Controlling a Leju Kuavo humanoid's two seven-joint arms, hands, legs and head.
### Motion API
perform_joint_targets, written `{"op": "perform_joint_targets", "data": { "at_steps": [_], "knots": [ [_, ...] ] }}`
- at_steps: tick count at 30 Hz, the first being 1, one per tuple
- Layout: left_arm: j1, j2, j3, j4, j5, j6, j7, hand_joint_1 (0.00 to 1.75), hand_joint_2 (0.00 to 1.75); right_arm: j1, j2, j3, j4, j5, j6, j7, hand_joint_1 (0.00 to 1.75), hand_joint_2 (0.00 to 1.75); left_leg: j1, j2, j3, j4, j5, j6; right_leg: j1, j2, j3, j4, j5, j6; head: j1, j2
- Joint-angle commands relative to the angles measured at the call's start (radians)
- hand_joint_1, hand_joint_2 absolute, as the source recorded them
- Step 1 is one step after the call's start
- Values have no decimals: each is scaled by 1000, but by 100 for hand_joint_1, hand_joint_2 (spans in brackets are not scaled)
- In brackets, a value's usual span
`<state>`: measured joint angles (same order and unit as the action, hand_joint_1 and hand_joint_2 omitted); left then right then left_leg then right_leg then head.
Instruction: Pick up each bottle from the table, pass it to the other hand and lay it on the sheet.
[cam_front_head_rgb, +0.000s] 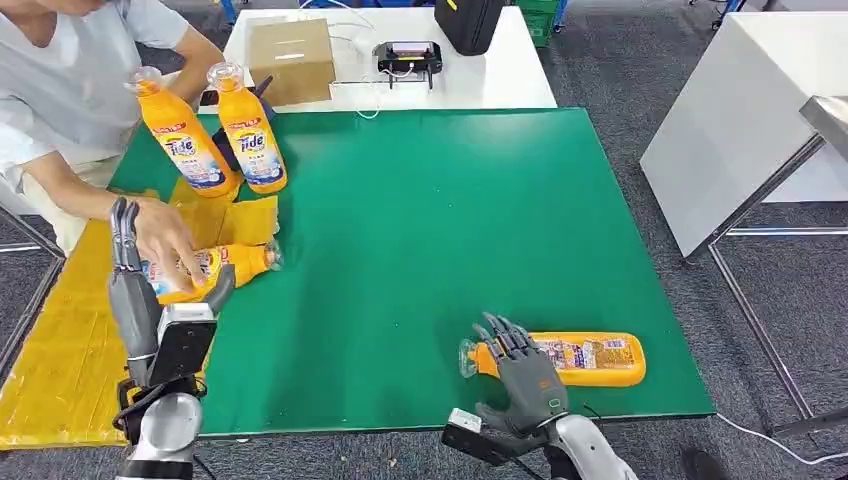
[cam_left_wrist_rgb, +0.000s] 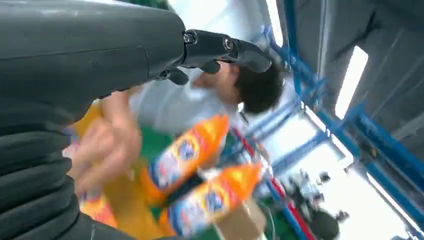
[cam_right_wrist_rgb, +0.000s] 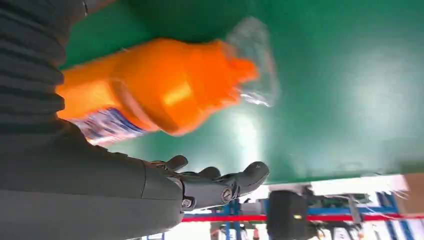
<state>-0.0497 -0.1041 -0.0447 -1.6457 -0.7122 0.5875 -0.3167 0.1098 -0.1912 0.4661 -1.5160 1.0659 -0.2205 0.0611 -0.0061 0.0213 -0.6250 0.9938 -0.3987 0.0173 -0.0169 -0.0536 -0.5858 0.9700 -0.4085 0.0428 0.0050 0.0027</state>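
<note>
Where labels face you, two upright bottles read "Tide"; your right hand hovers spread beside a lying bottle, its label print too small to read, while your left hand is open and empty.

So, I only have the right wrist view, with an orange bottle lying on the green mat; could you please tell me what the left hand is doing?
Observer: The left hand is up with its fingers extended, beside a second bottle lying at the edge of the yellow sheet.
Operator: Is anyone close to it?
Observer: Yes, a person's hand rests on that second bottle.
Operator: Are there more bottles?
Observer: Two upright bottles stand near the mat's far left corner.
</note>
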Motion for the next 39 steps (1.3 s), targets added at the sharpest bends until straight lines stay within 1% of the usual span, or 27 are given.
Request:
{"op": "perform_joint_targets", "data": {
  "at_steps": [1,2,3,4,5,6,8,9,10,15,16,17,18,19,20,21,22,25,26,28,31,32,34,35,37,38,39],
  "knots": [
    [46,27,-66,-12,20,21,-11,0,175,32,-27,-145,51,205,-73,160,0,175,2,-1,5,1,-4,-1,1,4,7,-1,-3,-1,0,0],
    [46,26,-67,-8,17,25,-11,0,175,26,-18,-165,66,242,-72,177,0,175,1,-1,3,0,-2,-1,0,4,4,-1,-1,-1,0,0],
    [46,25,-69,-6,16,25,-11,0,175,23,-13,-176,74,252,-73,186,0,175,1,-1,5,0,-4,-1,0,5,6,-1,-2,-1,0,0],
    [48,25,-73,-3,9,24,-8,0,175,19,0,-205,91,275,-80,196,0,175,0,-1,2,0,-2,0,0,4,2,-1,-2,0,0,0],
    [48,24,-75,1,-1,25,-3,0,175,18,8,-226,103,318,-76,212,0,175,1,-2,4,-1,-3,-1,0,5,5,-2,-2,0,0,0],
    [46,22,-78,8,-8,25,2,0,175,15,17,-245,120,348,-70,229,0,175,0,-2,3,-1,-2,-1,0,3,4,-2,-2,0,0,0],
    [46,22,-78,16,-8,28,3,0,175,14,29,-273,141,338,-69,219,0,175,0,-2,3,-1,-2,0,0,2,3,-2,-2,0,0,0],
    [47,22,-78,18,-8,29,4,0,175,14,31,-280,144,334,-69,216,0,175,1,-3,5,-1,-3,-1,1,4,6,-2,-2,0,0,0],
    [50,23,-78,18,-8,30,4,0,175,13,35,-293,151,333,-72,214,0,175,0,-2,3,-1,-2,0,0,3,4,-2,-2,1,0,0],
    [52,27,-81,18,-9,27,5,0,175,10,42,-306,156,322,-66,203,0,175,1,-2,5,-1,-3,0,1,4,6,-2,-3,0,0,0],
    [52,29,-83,19,-11,25,8,0,175,10,47,-317,158,313,-59,193,0,175,0,-2,3,-1,-2,0,0,3,4,-2,-2,1,0,0],
    [53,29,-83,20,-11,24,8,0,175,9,46,-321,161,310,-57,192,0,175,1,-2,6,-1,-3,-1,1,5,6,-2,-3,0,0,0],
    [53,29,-85,22,-11,22,10,0,175,6,48,-332,170,310,-60,190,0,175,0,-2,3,-1,-2,0,0,3,4,-2,-2,1,0,0],
    [53,29,-88,26,-10,21,10,0,175,0,53,-345,182,311,-63,186,0,175,1,-2,5,-1,-3,0,0,4,6,-2,-3,1,0,0],
    [53,29,-91,27,-10,21,10,0,175,-7,55,-353,191,312,-64,180,0,175,0,-2,3,-1,-2,0,0,3,4,-2,-2,1,0,0],
    [52,28,-94,29,-11,19,10,0,175,-16,55,-354,203,315,-62,179,0,175,1,-2,6,-1,-3,-1,0,5,7,-2,-3,0,0,0],
    [50,28,-98,30,-10,18,9,0,175,-24,59,-357,215,304,-48,171,0,175,0,-2,3,-1,-2,0,0,3,4,-2,-2,1,0,0],
    [41,32,-113,37,-3,12,5,0,175,-55,52,-354,276,295,-11,154,0,175,1,-2,5,-1,-3,0,1,5,6,-2,-2,0,0,0],
    [37,35,-120,41,1,10,3,0,175,-65,47,-343,304,276,12,125,0,175,0,-2,4,-1,-2,0,0,3,4,-2,-1,1,0,0],
    [28,36,-128,50,5,9,0,0,175,-83,40,-323,350,260,37,97,0,175,1,-2,6,-1,-2,0,1,4,7,-3,-1,1,0,0],
    [25,36,-130,54,5,10,0,0,175,-89,42,-318,366,259,38,96,0,175,1,-1,7,-1,-1,0,1,3,6,-3,-1,1,0,0],
    [25,36,-130,54,5,10,0,0,175,-89,42,-318,366,259,38,96,0,175,2,-1,10,-1,-2,-1,1,5,10,-4,-1,0,0,0],
    [25,36,-130,54,5,10,0,0,175,-89,42,-318,366,259,38,96,0,175,1,1,10,-1,-2,0,0,4,9,-3,-1,1,0,0],
    [25,36,-130,54,5,10,0,0,175,-89,42,-318,366,259,38,96,0,175,2,0,12,-1,-2,0,1,4,11,-3,-1,0,0,0],
    [23,40,-134,54,13,7,-3,0,175,-92,33,-302,372,262,46,92,0,175,1,1,15,-1,-3,1,0,3,6,-2,-2,0,0,0],
    [19,40,-138,58,16,7,-5,0,175,-100,29,-287,388,259,61,86,45,175,2,0,16,0,-4,1,1,4,4,-3,-3,-1,0,0],
    [16,41,-140,63,19,6,-6,0,175,-106,29,-279,401,255,69,80,129,175,1,1,16,-1,-6,0,1,3,5,-3,-5,-2,0,0]
  ]
}}
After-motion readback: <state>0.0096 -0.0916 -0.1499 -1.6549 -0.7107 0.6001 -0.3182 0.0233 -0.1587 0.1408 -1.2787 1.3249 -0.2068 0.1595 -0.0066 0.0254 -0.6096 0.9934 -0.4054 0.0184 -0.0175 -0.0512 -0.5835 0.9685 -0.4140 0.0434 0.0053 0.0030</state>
